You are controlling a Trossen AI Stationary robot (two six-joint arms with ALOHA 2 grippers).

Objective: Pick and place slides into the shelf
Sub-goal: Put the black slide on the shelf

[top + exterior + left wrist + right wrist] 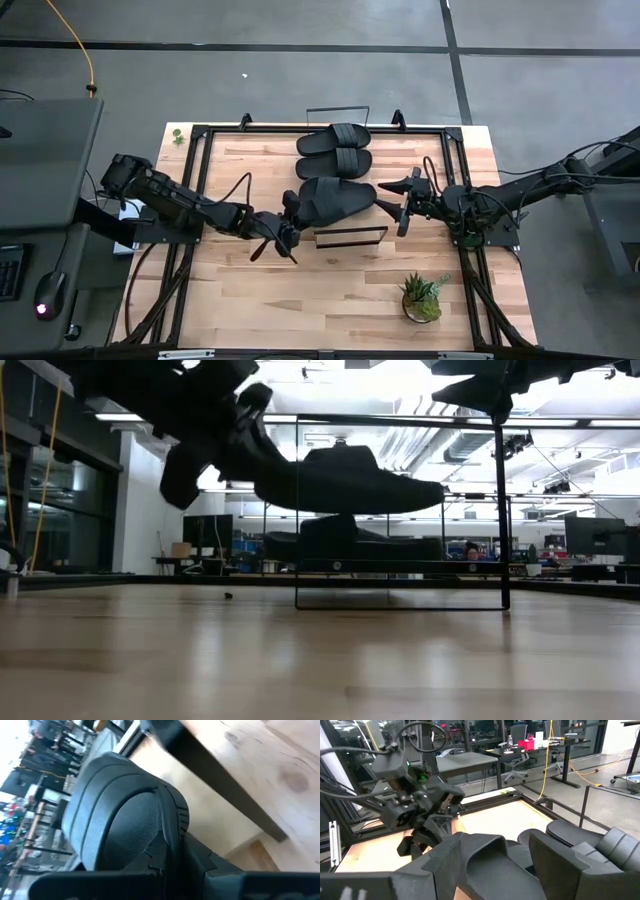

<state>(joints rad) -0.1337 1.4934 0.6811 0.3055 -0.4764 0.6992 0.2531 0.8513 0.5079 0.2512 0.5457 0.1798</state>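
The left gripper (291,212) clamps one end of a black slide (337,197) at mid-table, while the right gripper (403,203), fingers spread, sits just beside its other end. Two more slides (335,150) lie side by side behind it, and a potted plant (422,297) stands near the front right.

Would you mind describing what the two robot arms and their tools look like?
Both arms are matte black and jointed, with loose black cables looping alongside. The left tool and right tool each end in two slim dark fingers. A small green light glows on the left arm's wrist housing.
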